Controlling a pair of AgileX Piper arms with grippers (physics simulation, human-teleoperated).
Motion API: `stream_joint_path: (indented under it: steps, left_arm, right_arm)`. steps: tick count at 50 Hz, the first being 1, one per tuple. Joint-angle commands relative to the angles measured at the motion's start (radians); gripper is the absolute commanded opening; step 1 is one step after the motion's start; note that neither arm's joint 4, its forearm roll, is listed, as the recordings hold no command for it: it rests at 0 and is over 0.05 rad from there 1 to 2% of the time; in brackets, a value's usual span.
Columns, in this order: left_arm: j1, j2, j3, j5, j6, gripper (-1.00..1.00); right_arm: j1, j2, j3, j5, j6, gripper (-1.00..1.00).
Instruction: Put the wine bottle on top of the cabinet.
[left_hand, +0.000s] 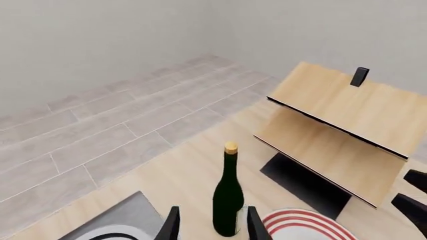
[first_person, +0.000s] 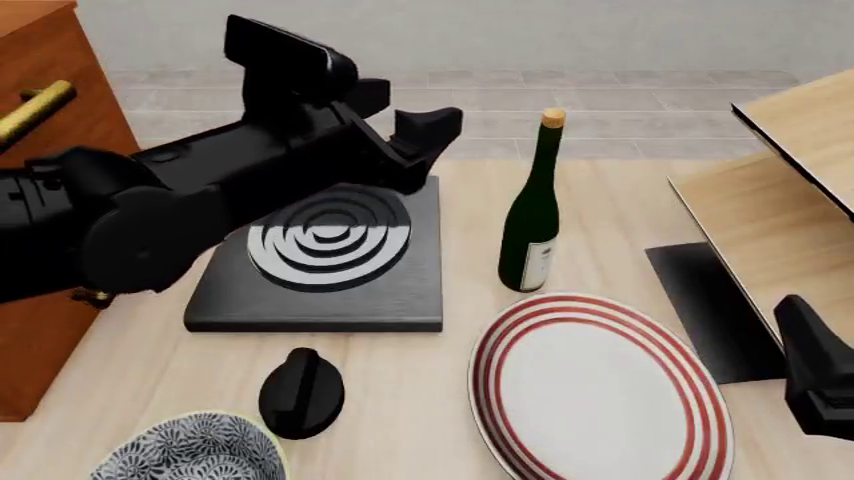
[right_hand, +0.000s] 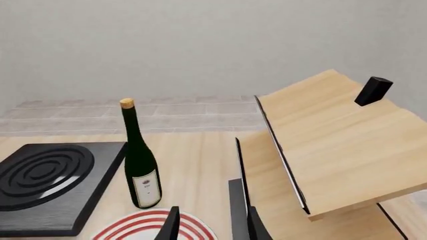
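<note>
Wine bottle (first_person: 531, 225): stands upright on the table (first_person: 601, 215), long axis vertical, cork uppermost, white label facing the near edge. It sits about mid-table, toward the far edge, free of any grip.

Left gripper (first_person: 424, 150): hangs above the far right corner of the hob (first_person: 327, 262), just left of the bottle neck and apart from it. The left wrist view shows the jaws parted wider than the bottle body, fingers (left_hand: 169, 224) framing its base; they hold nothing.

Right gripper (right_hand: 210, 225): low at the table's right near corner. The right wrist view shows its jaws parted and empty, over the plate rim.

Cabinet (first_person: 54, 100): reddish-brown, brass handle, at the table's left edge, well apart from the bottle.

Plate (first_person: 601, 390): white with red rings, just near-side of the bottle base.

Shelf unit (first_person: 787, 200): pale wood, black-edged, along the right edge, a small black block (right_hand: 372, 91) on top.

Black knob (first_person: 300, 392) and patterned bowl (first_person: 187, 450): near edge, left.

Between bottle and cabinet lie the hob and the left arm.
</note>
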Motion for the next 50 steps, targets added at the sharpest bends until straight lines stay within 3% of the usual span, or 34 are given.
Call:
stream_joint_path:
  steps: [1, 22, 36, 39, 50]
  left_arm:
    - [-0.023, 0.050, -0.043, 0.014, -0.028, 1.00]
    - [-0.043, 0.137, -0.107, 0.029, -0.020, 1.00]
    - [-0.056, 0.234, -0.205, 0.063, 0.000, 1.00]
    - [-0.057, 0.263, -0.261, 0.092, -0.011, 1.00]
    - [-0.062, 0.310, -0.300, 0.091, 0.003, 1.00]
  right_arm:
    - [0.000, 0.006, 0.000, -0.003, 0.001, 1.00]
    - [0.001, 0.009, 0.000, -0.005, 0.003, 1.00]
    - [0.002, 0.009, 0.000, -0.006, 0.004, 1.00]
    - [0.001, 0.011, 0.000, -0.007, 0.005, 1.00]
    - [0.002, 0.017, 0.000, -0.010, 0.006, 1.00]
